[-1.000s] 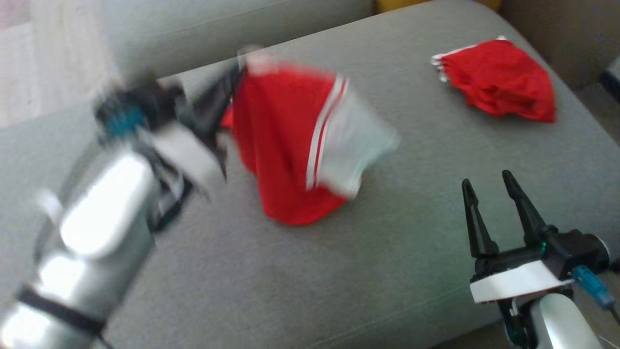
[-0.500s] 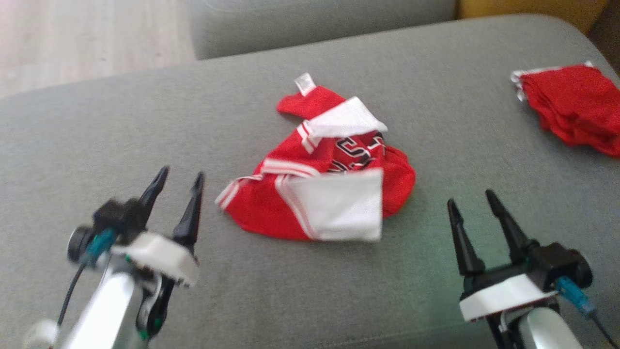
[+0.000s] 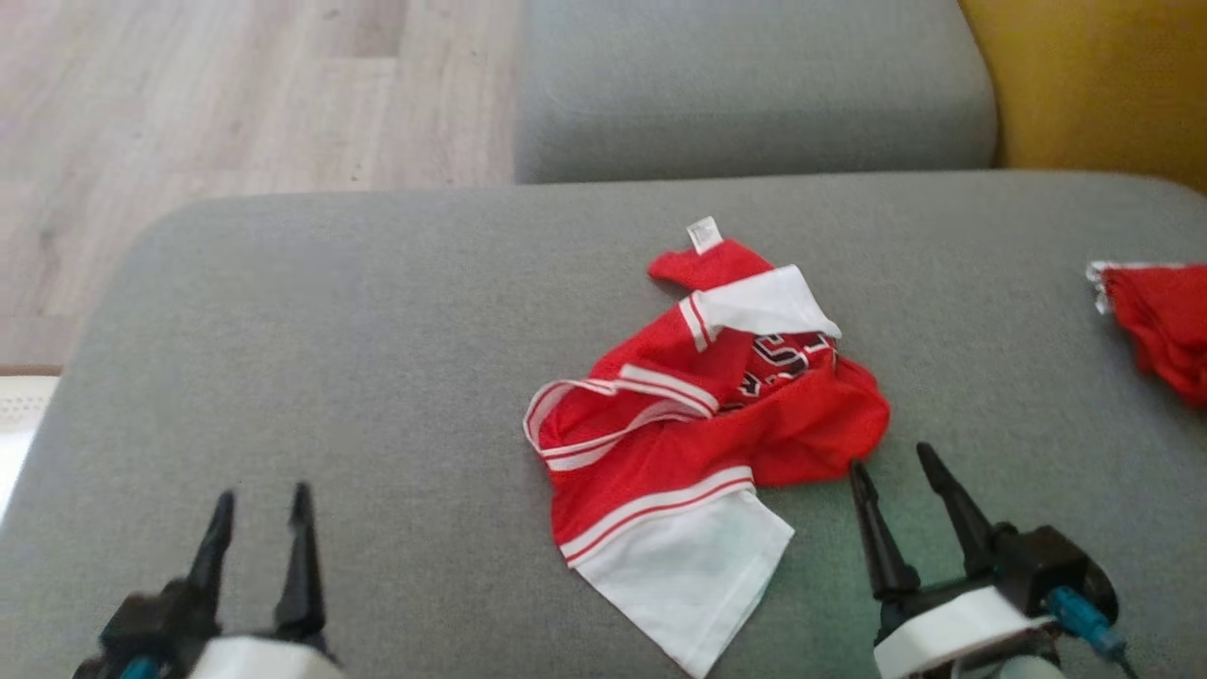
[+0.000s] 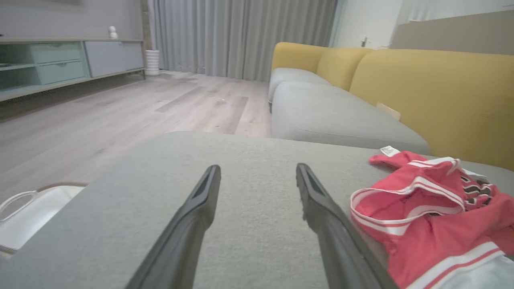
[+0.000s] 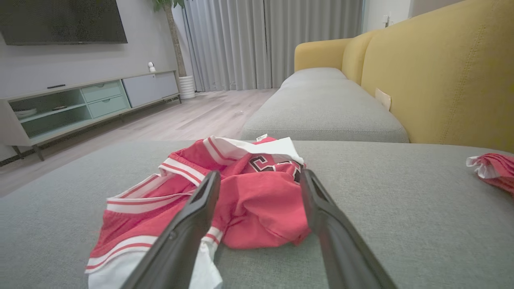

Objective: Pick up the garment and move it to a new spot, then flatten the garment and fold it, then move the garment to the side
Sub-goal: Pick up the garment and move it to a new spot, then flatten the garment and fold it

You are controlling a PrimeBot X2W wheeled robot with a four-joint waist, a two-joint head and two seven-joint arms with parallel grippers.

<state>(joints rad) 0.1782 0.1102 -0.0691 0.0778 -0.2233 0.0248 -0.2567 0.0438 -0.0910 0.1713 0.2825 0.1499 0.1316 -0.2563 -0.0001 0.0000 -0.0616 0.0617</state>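
Crumpled red-and-white garment (image 3: 698, 443), lying mid-cushion on the grey sofa seat (image 3: 358, 311). My left gripper (image 3: 262, 492), fingers spread wide and holding nothing, is well to the garment's left. My right gripper (image 3: 891, 459), equally spread and empty, is just beside its right edge. Folded red cloth (image 3: 1160, 321) at far right.

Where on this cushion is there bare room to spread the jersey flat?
Widest bare patch: the left half of the cushion, between its edge, the left hand and the crumpled jersey. Narrower strip: between jersey and red pile. Crowded near the right hand.
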